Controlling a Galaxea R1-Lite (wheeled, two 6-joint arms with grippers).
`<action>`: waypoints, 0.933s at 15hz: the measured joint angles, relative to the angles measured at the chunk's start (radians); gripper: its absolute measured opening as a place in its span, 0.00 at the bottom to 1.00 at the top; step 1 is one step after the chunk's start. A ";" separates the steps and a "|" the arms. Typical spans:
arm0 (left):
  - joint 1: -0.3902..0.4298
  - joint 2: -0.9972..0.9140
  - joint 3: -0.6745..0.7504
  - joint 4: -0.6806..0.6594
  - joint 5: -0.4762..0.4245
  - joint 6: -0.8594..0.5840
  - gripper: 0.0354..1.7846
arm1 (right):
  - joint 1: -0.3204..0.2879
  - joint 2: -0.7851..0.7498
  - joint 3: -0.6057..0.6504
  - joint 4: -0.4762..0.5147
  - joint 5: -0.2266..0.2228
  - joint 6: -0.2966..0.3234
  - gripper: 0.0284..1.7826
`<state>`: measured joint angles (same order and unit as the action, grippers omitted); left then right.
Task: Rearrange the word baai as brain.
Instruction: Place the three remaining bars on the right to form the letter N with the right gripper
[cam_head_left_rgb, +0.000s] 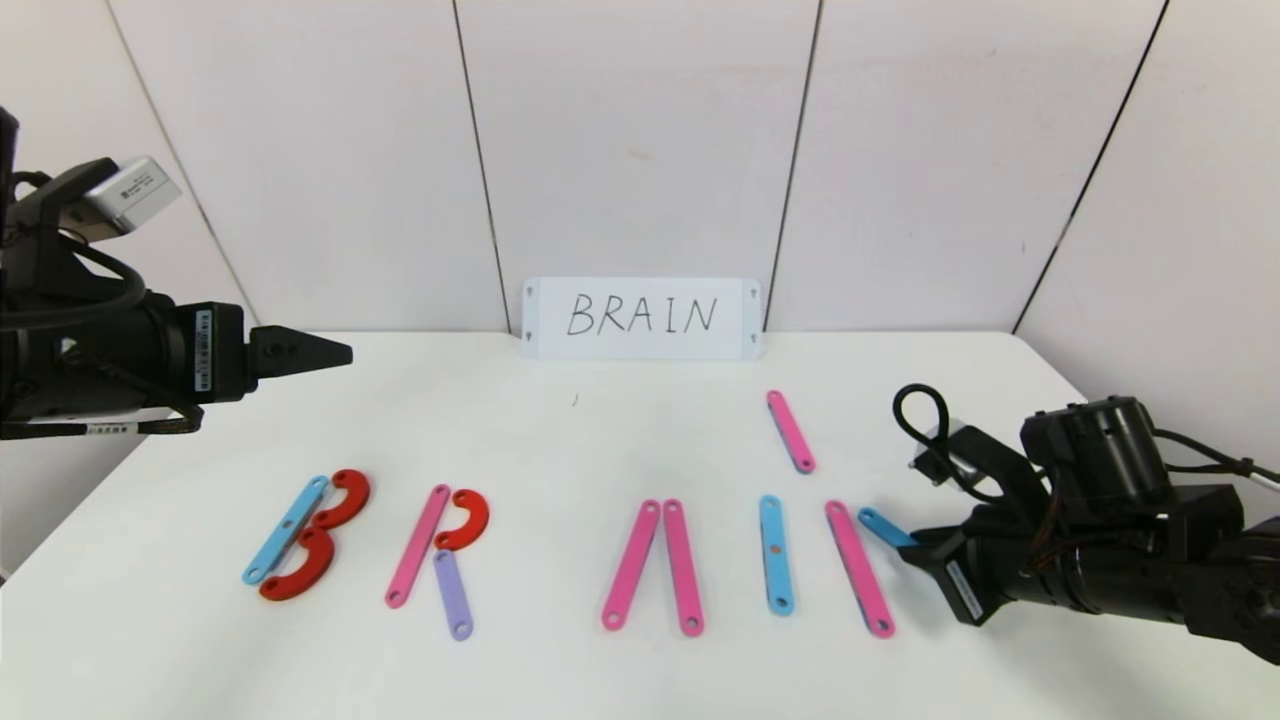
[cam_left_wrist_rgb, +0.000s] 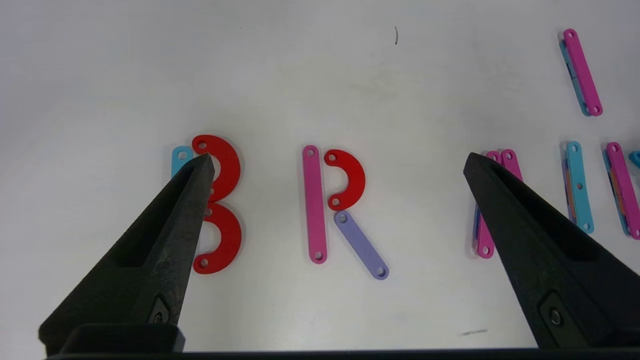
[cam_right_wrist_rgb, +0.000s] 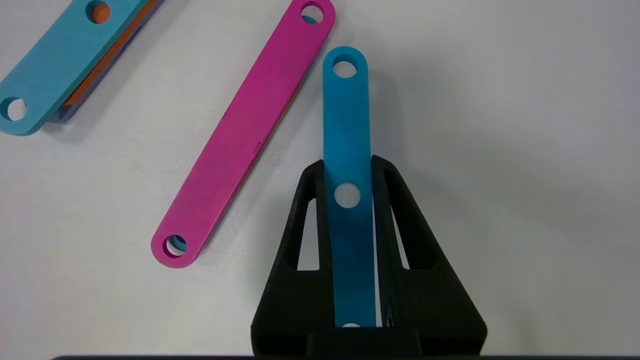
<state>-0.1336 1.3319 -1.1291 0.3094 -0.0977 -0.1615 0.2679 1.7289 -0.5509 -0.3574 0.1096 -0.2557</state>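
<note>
Blue strip (cam_right_wrist_rgb: 346, 130) is pinched in your right gripper (cam_head_left_rgb: 912, 548), lower right, beside the pink strip (cam_head_left_rgb: 858, 568). Your left gripper (cam_head_left_rgb: 300, 352), upper left, hangs spread above the plastic letters (cam_head_left_rgb: 440, 550).

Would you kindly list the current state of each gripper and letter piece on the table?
Left gripper: open, raised above the table's left side.
Right gripper: shut on the blue strip.
Blue strip: clamped between the fingers, beside the pink strip.
Letter B: assembled, lying flat.
Letter R: assembled, lying flat.
BRAIN card: upright against the wall.
</note>
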 joint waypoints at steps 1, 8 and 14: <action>0.000 0.000 0.000 0.000 0.000 0.000 0.98 | -0.002 0.001 0.002 0.000 0.002 -0.004 0.14; 0.000 0.000 0.000 0.000 0.000 0.000 0.98 | -0.006 0.012 -0.007 -0.002 0.008 -0.002 0.14; 0.000 0.000 0.000 0.000 0.000 0.000 0.98 | -0.003 0.044 -0.028 -0.009 0.008 0.002 0.14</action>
<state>-0.1336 1.3319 -1.1291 0.3094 -0.0974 -0.1615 0.2645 1.7732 -0.5787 -0.3660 0.1177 -0.2534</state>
